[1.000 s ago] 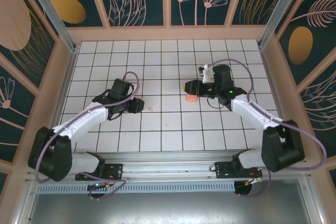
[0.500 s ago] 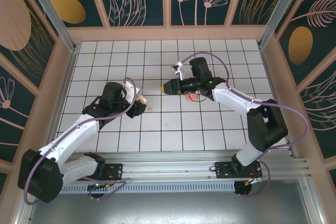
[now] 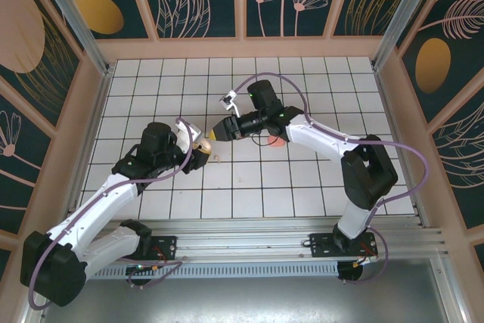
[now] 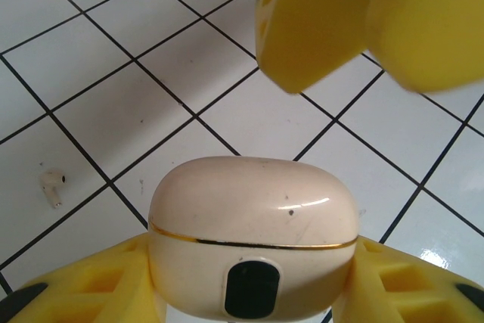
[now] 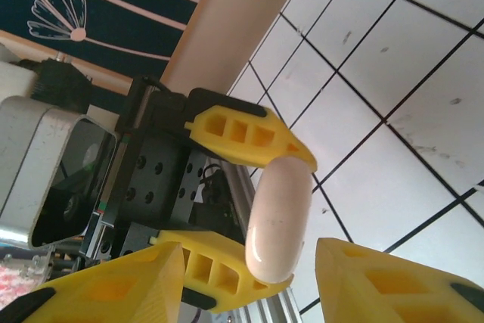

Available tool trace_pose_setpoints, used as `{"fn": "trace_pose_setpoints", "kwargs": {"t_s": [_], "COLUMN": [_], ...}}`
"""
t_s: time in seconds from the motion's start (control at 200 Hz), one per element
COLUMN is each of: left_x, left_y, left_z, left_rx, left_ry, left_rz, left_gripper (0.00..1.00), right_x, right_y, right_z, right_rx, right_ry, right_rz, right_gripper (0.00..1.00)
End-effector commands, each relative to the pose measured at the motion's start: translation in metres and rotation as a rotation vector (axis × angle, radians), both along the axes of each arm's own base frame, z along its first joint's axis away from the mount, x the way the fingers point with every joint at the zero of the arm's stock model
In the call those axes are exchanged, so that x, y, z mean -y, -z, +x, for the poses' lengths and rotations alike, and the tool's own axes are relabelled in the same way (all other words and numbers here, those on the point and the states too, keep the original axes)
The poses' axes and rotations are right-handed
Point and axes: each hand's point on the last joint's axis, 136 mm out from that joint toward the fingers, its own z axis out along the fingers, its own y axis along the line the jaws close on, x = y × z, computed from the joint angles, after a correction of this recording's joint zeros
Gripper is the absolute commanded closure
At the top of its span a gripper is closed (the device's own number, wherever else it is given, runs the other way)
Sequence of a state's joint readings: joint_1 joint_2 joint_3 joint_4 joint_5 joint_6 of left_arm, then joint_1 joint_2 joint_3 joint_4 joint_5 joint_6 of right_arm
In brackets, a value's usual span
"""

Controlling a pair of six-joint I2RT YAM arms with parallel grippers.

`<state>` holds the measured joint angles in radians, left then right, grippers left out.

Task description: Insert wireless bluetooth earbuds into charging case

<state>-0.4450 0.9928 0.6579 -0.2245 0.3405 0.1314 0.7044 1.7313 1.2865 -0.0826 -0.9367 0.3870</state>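
Beige case (image 4: 253, 217) sat clamped in my left gripper (image 3: 195, 149), lid shut; a beige earbud (image 3: 217, 159) lay at its four o'clock. My right gripper (image 3: 216, 132), jaws apart, had swung in from three o'clock, likely to open it.

We log the right gripper (image 3: 216, 134) gone from close by the pink case (image 3: 278, 141); it has swung well to that case's left, tips now just short of the left gripper (image 3: 200, 149). The left gripper, farther left of the pink case, has turned so its beige case (image 3: 204, 143) shows on top.
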Motion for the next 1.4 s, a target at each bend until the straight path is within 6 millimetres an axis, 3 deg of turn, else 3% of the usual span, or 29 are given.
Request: {"fn": "trace_pose_setpoints", "kwargs": {"t_s": [0.0,0.225,0.46,0.931,1.171,1.391], "left_x": [0.004,0.005,0.004,0.008,0.007,0.011], "left_y": [-0.012,-0.015,-0.016,-0.028,-0.032,-0.04], "left_z": [0.001,0.001,0.002,-0.003,-0.002,-0.001], "left_rx": [0.062,0.068,0.071,0.097,0.1,0.091], "left_ry": [0.024,0.027,0.024,0.048,0.032,0.039], "left_rz": [-0.017,-0.025,-0.02,-0.058,-0.067,-0.092], "left_gripper": [0.64,0.65,0.65,0.64,0.49,0.36], "right_x": [-0.007,-0.015,-0.021,-0.03,-0.024,0.005], "right_y": [-0.003,0.007,0.005,0.01,0.002,-0.01], "right_z": [-0.005,-0.013,-0.026,-0.025,-0.013,0.004], "right_rx": [0.006,-0.014,-0.023,-0.021,0.072,0.165], "right_ry": [-0.037,-0.063,-0.114,-0.134,-0.078,0.029], "right_rz": [-0.011,-0.042,-0.037,-0.038,-0.022,0.043], "right_gripper": [0.5,0.5,0.5,0.62,0.71,0.73]}}
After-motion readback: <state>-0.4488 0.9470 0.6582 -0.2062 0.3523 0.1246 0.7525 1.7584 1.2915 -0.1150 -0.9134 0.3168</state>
